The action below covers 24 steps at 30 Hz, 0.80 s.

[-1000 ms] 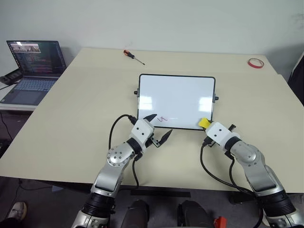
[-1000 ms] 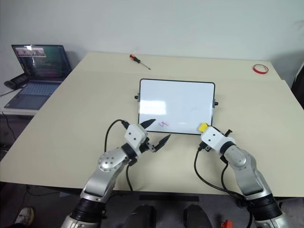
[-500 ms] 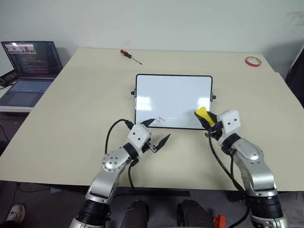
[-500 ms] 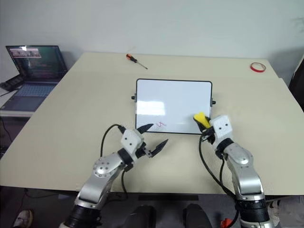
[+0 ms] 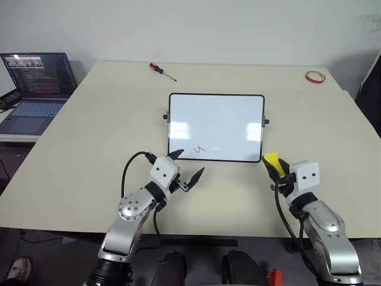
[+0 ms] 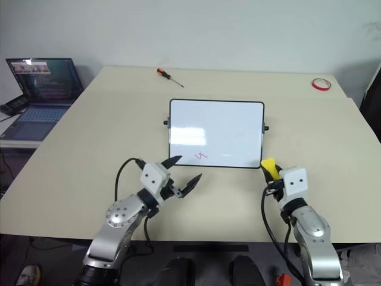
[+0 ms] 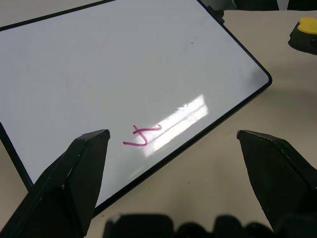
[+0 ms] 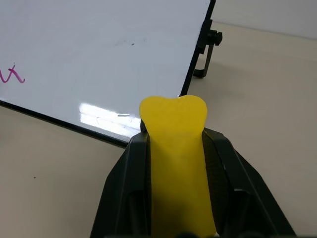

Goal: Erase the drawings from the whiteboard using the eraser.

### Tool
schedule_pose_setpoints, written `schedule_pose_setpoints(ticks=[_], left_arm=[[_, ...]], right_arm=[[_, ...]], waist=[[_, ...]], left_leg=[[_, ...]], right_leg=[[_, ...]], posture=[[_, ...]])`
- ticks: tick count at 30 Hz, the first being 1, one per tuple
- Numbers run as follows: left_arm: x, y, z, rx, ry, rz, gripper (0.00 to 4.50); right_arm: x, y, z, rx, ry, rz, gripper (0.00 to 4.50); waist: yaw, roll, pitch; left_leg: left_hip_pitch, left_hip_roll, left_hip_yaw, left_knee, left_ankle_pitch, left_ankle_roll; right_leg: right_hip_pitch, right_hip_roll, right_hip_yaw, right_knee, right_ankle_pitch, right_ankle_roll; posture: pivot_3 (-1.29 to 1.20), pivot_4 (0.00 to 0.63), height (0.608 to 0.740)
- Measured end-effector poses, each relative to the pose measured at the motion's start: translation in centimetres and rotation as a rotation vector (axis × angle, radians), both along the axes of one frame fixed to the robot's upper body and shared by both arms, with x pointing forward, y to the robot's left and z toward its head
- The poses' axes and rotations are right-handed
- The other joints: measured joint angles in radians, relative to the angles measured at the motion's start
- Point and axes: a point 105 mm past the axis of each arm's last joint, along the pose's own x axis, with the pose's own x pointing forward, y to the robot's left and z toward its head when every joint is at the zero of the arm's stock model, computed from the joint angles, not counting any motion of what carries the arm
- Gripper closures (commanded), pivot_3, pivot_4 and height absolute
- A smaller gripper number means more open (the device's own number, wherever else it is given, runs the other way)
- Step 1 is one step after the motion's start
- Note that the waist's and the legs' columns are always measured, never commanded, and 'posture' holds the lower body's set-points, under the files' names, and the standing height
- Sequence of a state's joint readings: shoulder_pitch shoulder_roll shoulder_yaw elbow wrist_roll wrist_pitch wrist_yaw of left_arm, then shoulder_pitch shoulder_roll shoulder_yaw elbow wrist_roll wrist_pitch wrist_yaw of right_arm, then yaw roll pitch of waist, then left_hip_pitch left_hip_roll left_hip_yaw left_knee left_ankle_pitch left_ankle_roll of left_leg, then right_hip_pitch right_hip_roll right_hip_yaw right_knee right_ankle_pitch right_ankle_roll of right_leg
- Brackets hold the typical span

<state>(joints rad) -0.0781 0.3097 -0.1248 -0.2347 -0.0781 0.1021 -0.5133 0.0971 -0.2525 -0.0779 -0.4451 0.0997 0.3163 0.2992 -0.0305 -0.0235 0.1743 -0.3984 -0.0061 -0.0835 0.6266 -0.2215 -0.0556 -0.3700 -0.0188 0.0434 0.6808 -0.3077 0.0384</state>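
My right pincer is clamped on the yellow eraser, held just off the near right corner of the whiteboard. My left pincer stands apart beside the near left corner. One red drawing shows near that edge, on the table.

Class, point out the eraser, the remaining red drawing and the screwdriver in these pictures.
eraser [image 8: 174, 163], right wrist view, middle of the yellow block.
red drawing [image 7: 142, 136], left wrist view, centre of the squiggle.
screwdriver [image 5: 156, 67], left eye view, red handle.
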Motion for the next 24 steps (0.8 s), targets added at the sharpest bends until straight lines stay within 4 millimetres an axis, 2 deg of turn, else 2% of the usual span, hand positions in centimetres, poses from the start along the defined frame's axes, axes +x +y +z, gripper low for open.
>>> schedule_pose_setpoints(ticks=[4, 8, 11, 15, 24], left_arm=[[0.0, 0.1, 0.0, -0.001, -0.001, 0.007, 0.00], [-0.4, 1.4, -1.0, -0.017, 0.033, 0.087, 0.00], [-0.9, 2.4, -1.9, -0.029, 0.067, 0.156, 0.00], [-0.8, 3.1, -1.9, -0.039, 0.063, 0.200, 0.00], [-1.1, 4.2, -2.2, -0.032, 0.073, 0.226, 0.00]], right_arm=[[0.4, 0.2, 0.6, -0.012, -0.024, 0.008, 3.40], [1.5, 0.8, 1.5, -0.069, -0.063, 0.040, 3.40], [2.1, 1.7, 1.2, -0.067, -0.062, 0.065, 3.40], [2.4, 2.8, 0.9, -0.073, -0.061, 0.107, 3.40], [2.9, 3.3, 0.8, -0.101, -0.076, 0.112, 3.40]], waist=[[-0.001, 0.000, 0.000], [-0.001, 0.000, 0.000], [0.000, 0.000, 0.000], [0.004, 0.000, 0.000], [0.002, 0.000, 0.000]], left_leg=[[0.000, 0.000, 0.000, 0.000, 0.000, 0.000], [0.000, 0.001, 0.000, 0.000, 0.000, 0.000], [0.000, 0.000, 0.000, 0.000, 0.000, 0.000], [0.000, 0.000, 0.000, 0.000, 0.000, 0.000], [0.000, 0.000, 0.000, 0.000, 0.000, 0.000]], right_leg=[[0.000, 0.000, 0.000, 0.000, 0.000, 0.000], [0.000, 0.000, 0.000, 0.000, 0.000, 0.000], [0.000, 0.000, 0.000, 0.000, 0.000, 0.000], [0.000, 0.000, 0.000, 0.000, 0.000, 0.000], [-0.001, 0.000, 0.000, 0.000, 0.000, 0.000]], posture=[[0.00, 0.150, 0.740], [0.00, 0.150, 0.740], [0.00, 0.150, 0.740], [0.00, 0.150, 0.740], [0.00, 0.150, 0.740]])
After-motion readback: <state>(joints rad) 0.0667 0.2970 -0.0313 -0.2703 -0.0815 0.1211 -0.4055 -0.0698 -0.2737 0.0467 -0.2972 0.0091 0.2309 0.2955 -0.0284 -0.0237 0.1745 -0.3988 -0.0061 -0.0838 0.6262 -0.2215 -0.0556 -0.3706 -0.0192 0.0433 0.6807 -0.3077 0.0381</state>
